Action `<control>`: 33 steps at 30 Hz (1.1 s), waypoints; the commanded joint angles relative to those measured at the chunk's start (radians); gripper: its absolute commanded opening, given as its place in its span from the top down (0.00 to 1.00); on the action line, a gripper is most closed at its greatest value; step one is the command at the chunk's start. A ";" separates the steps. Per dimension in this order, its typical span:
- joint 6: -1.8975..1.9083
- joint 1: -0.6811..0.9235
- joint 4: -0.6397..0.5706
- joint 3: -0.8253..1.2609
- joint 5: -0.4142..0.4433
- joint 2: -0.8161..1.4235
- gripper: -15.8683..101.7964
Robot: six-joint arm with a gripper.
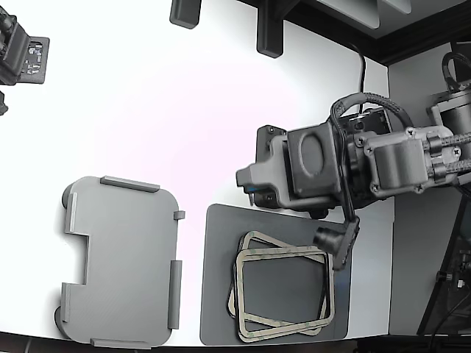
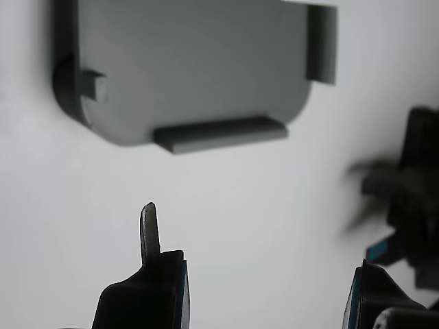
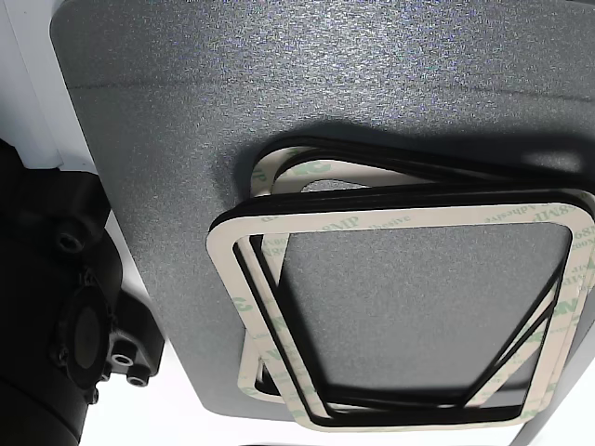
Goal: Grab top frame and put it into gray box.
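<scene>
Several cream-beige ring frames lie stacked askew on a dark gray mat (image 1: pixel 217 294) (image 3: pixel 186 111). The top frame (image 1: pixel 283 253) (image 3: pixel 400 220) rests on the pile with nothing touching it. At the exterior view's left, the light gray box (image 1: pixel 121 261) (image 2: pixel 192 62) sits empty on the white table. My gripper (image 1: pixel 249 182) (image 2: pixel 257 264) hangs over the table just beyond the mat's far edge, pointing toward the exterior view's left. It is open, with only white table between its fingers (image 2: pixel 149 229). In the wrist view the box lies ahead of the fingertips and no frames show.
Two black posts (image 1: pixel 185 11) (image 1: pixel 269 33) stand at the table's far edge. A black device (image 1: pixel 22 55) sits at the far left of the exterior view. The table's right edge (image 1: pixel 390 220) runs close to the mat. A dark blurred object (image 2: pixel 405 185) shows in the wrist view.
</scene>
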 commanded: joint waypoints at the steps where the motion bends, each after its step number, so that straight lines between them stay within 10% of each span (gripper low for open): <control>1: -0.379 0.077 0.037 -0.035 -0.061 -0.002 0.08; 15: -0.574 0.436 0.273 -0.275 -0.057 -0.287 0.03; 33: -0.382 0.830 0.252 -0.272 -0.064 -0.526 0.03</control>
